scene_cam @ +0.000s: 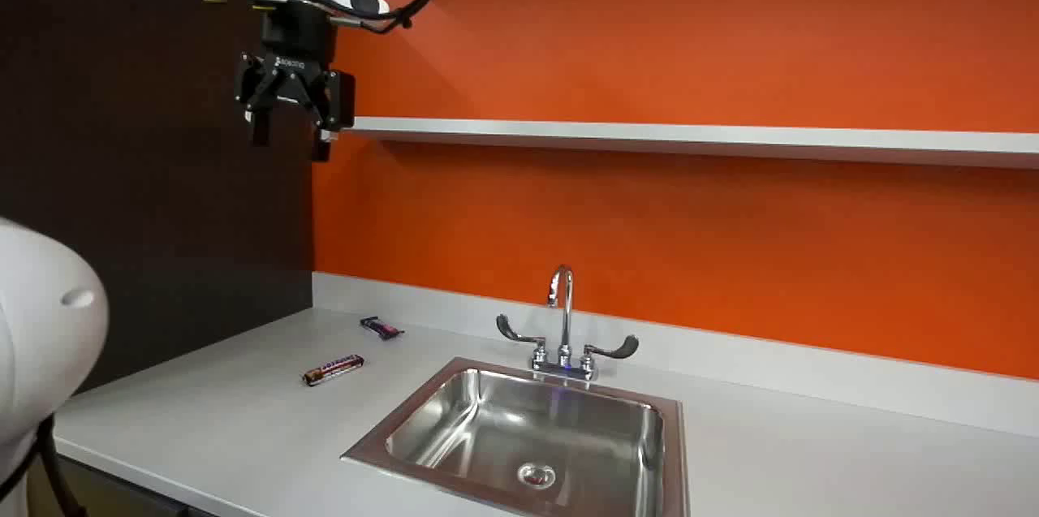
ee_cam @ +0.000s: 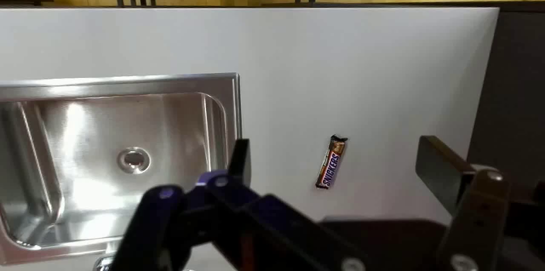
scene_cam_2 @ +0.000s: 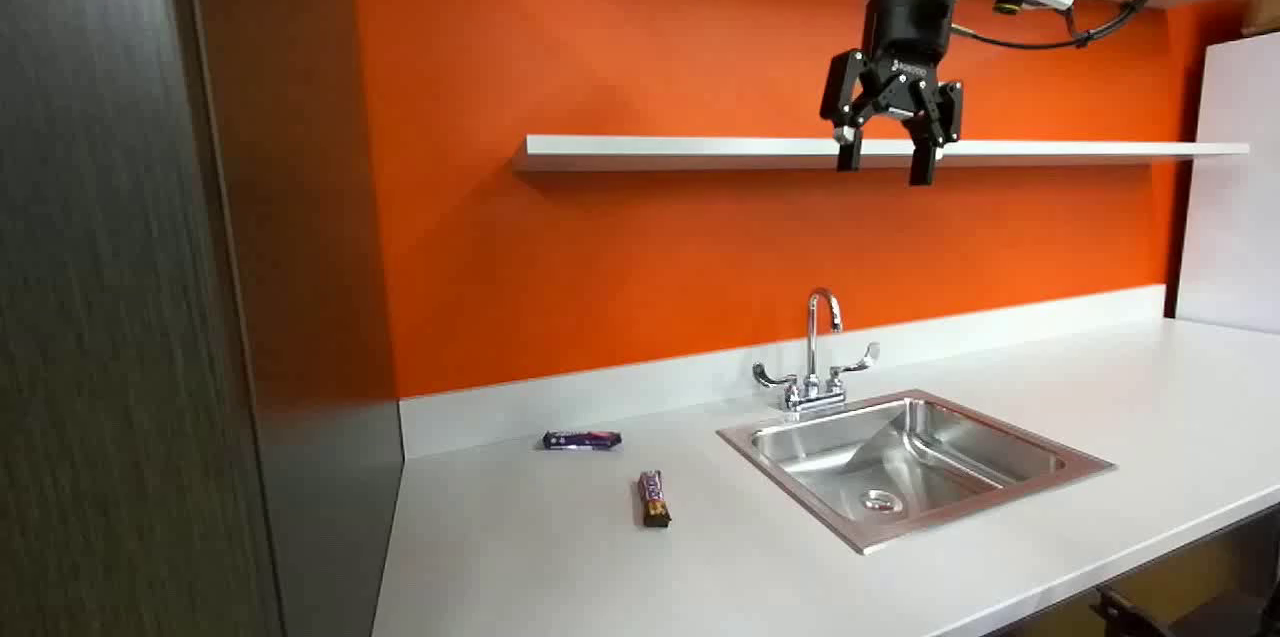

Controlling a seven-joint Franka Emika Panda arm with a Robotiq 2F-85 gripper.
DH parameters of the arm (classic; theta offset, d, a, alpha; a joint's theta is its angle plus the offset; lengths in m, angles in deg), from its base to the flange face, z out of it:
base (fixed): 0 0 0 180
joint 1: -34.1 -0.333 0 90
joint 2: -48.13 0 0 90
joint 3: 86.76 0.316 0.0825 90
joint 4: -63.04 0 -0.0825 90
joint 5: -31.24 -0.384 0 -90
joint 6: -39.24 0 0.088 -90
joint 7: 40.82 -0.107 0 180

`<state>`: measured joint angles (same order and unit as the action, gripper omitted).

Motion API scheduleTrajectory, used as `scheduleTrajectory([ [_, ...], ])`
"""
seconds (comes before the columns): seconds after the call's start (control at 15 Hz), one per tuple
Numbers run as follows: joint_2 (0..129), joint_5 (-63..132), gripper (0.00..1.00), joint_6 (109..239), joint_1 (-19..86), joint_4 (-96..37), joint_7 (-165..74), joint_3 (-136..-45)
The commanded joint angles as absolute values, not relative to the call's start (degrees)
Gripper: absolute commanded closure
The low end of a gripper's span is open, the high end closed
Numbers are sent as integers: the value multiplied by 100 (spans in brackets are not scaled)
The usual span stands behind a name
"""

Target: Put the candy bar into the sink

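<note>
The candy bar (scene_cam: pixel 333 369), a brown Snickers, lies flat on the counter beside the sink in both exterior views (scene_cam_2: pixel 654 499). In the wrist view the candy bar (ee_cam: pixel 331 163) shows between the finger pads, far below them. The steel sink (scene_cam: pixel 675 452) is set in the counter; it also shows in an exterior view (scene_cam_2: pixel 985 501) and at the left of the wrist view (ee_cam: pixel 233 113). Its visible basin holds only the drain. My gripper (scene_cam: pixel 290 142) hangs high above the counter, fingers down, open and empty, as both exterior views show (scene_cam_2: pixel 885 167) and the wrist view too (ee_cam: pixel 336 156).
A second, purple-wrapped bar (scene_cam: pixel 381 328) lies nearer the back wall, also seen in an exterior view (scene_cam_2: pixel 582 440). The chrome faucet (scene_cam: pixel 566 322) with two handles rises behind the sink. A white shelf (scene_cam: pixel 690 135) runs along the orange wall. A dark panel (scene_cam_2: pixel 300 317) closes one counter end.
</note>
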<state>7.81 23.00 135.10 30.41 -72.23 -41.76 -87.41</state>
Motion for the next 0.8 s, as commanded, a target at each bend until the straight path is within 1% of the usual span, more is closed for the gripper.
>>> scheduleTrajectory([
  [0.0, 786, 2264, 0, 13496, 3123, -7213, -4135, -8684],
  [0.4, 1242, 2371, 0, 13914, 3072, -7191, -4306, -8349],
  [0.73, 2048, 2593, 0, 14719, 3090, -7152, -4860, -7857],
])
